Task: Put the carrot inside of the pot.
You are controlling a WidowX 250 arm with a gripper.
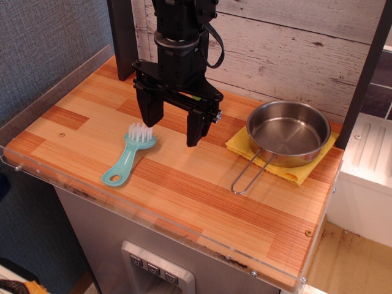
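The pot [288,131], a shallow shiny steel pan, sits on a yellow cloth [242,146] at the right rear of the wooden table; its wire loop handle [248,174] points toward the front. The pot is empty. My gripper [173,125] hangs over the middle rear of the table, left of the pot, with its two black fingers spread open and nothing seen between them. Only a bit of the carrot's green top shows; the rest is hidden behind the gripper.
A teal brush [127,157] with white bristles lies just below the left finger. A clear plastic rim [153,223] runs along the table's front and left edges. A whitewashed plank wall [282,49] stands behind, and a dark post [361,79] at the right.
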